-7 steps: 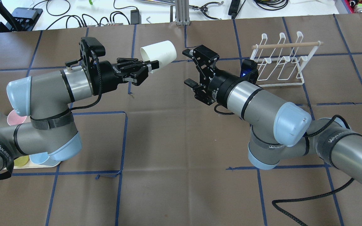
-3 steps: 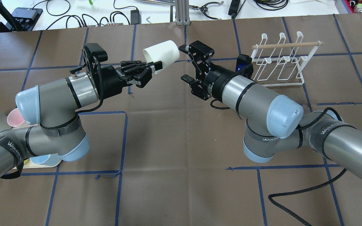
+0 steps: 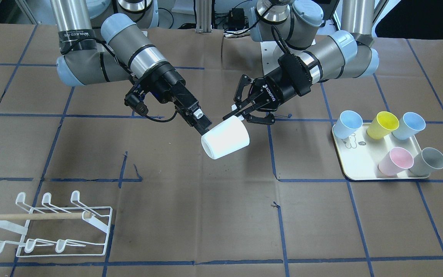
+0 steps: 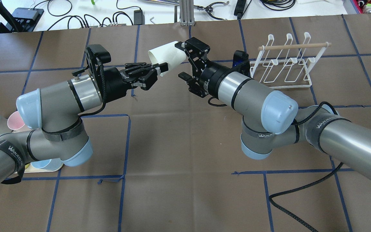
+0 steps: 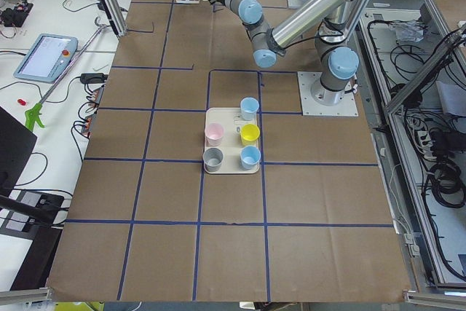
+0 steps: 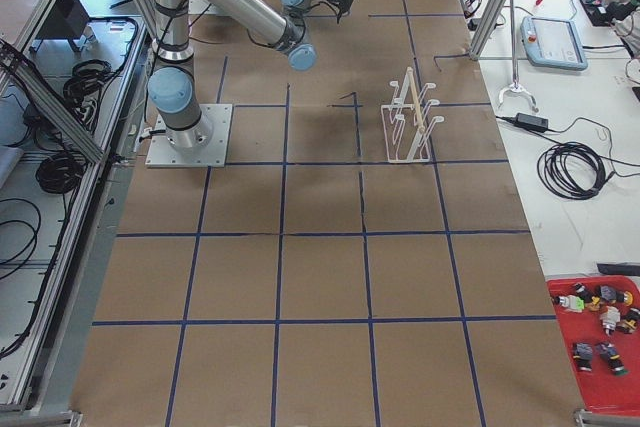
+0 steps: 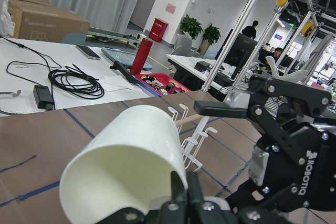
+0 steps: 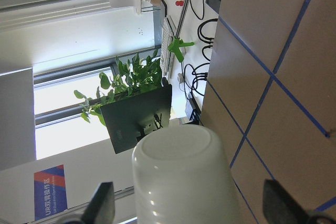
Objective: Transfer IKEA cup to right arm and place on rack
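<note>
The white IKEA cup (image 4: 167, 57) hangs in the air on its side over the table's middle. My left gripper (image 4: 160, 68) is shut on the cup's rim (image 3: 240, 115). My right gripper (image 4: 183, 61) is open, and its fingers (image 3: 202, 123) stand on either side of the cup's closed base. In the right wrist view the cup (image 8: 181, 171) sits between the two spread fingertips (image 8: 102, 200) with gaps on both sides. The left wrist view shows the cup (image 7: 123, 169) and the right gripper (image 7: 286, 129) just past it. The white wire rack (image 4: 293, 46) stands empty behind the right arm.
A cream tray (image 3: 350, 169) holds several coloured cups on my left side. The rack also shows in the front view (image 3: 33, 216). A thick braided cable (image 4: 301, 203) lies on the table by the right arm. Cables and tools line the far table edge.
My right gripper has moved toward the cup, and its open fingers now straddle the cup's base. My left arm first moved the cup slightly toward the right gripper, then held nearly still.
</note>
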Robot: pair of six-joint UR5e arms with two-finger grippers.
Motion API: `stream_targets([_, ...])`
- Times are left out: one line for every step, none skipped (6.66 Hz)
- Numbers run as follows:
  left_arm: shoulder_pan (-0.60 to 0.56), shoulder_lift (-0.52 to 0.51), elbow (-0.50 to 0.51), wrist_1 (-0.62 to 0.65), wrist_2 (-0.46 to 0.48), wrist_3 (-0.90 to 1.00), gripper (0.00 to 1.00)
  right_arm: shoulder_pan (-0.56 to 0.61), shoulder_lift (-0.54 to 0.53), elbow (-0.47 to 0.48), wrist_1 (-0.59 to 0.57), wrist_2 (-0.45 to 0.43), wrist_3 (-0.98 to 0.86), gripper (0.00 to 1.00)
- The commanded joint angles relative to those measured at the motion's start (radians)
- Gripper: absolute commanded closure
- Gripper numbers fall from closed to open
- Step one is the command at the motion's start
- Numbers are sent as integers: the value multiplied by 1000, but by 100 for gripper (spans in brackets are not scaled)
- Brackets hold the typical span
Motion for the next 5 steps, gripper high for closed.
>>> stream_targets([-3, 2, 0, 1, 2, -7, 93, 12, 29, -39, 4, -9, 2, 1])
stream_targets([-3, 2, 0, 1, 2, -7, 93, 18, 38, -52, 7, -10, 2, 2])
stream_targets([-3, 0, 0, 1, 3, -7, 93, 22, 47, -56, 7, -11, 2, 2])
stream_targets([-3, 0, 1, 1, 4, -7, 93, 24, 50, -59, 9, -17, 0, 2])
stream_targets([-3, 0, 1, 1, 5, -7, 93, 24, 52, -59, 9, -29, 0, 2])
